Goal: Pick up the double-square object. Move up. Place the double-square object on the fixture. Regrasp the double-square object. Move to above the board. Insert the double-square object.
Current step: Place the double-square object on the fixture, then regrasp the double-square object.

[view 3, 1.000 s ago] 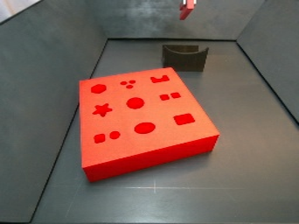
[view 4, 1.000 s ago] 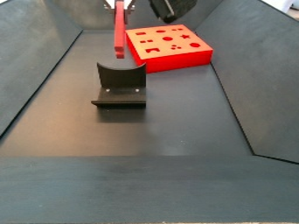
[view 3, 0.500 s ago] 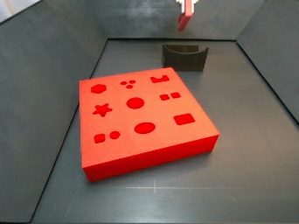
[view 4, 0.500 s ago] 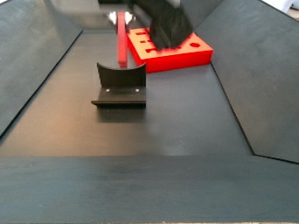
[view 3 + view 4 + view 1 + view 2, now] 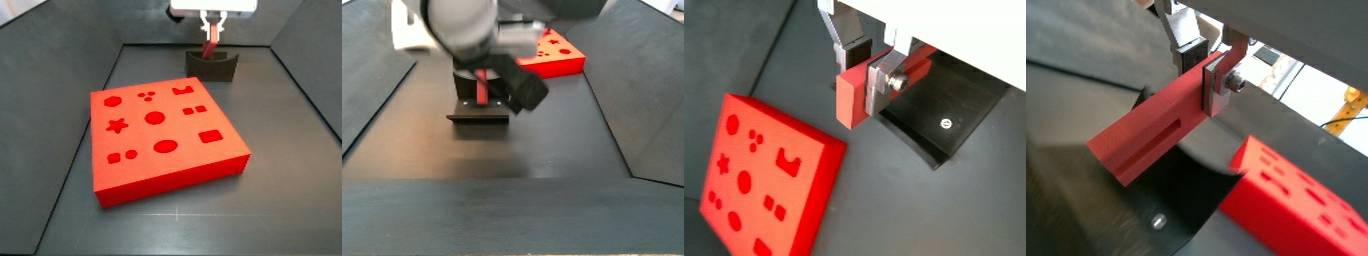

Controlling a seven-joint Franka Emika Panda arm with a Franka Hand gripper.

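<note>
My gripper point(image 5: 210, 28) is shut on the double-square object point(image 5: 210, 47), a thin red bar held at a slant by its upper part. Its lower end is down at the U-shaped notch of the dark fixture point(image 5: 213, 66) at the far end of the floor. In both wrist views the silver fingers point(image 5: 885, 78) clamp the red bar point(image 5: 851, 97) from both sides, with the fixture point(image 5: 951, 112) just behind it. The bar point(image 5: 1157, 138) runs long and flat out from the gripper point(image 5: 1207, 70). In a side view the arm hides the fingers, and only a strip of the bar point(image 5: 482, 86) shows above the fixture point(image 5: 478, 108).
The red board point(image 5: 166, 131) with shaped cut-outs lies in the middle of the floor, apart from the fixture. It also shows in other views point(image 5: 556, 55) point(image 5: 758, 180) point(image 5: 1293, 205). Sloping dark walls point(image 5: 80, 80) close in the floor on each side.
The gripper has come down with the double-square object, from high above the fixture to the fixture's notch. The arm now fills much of a side view.
</note>
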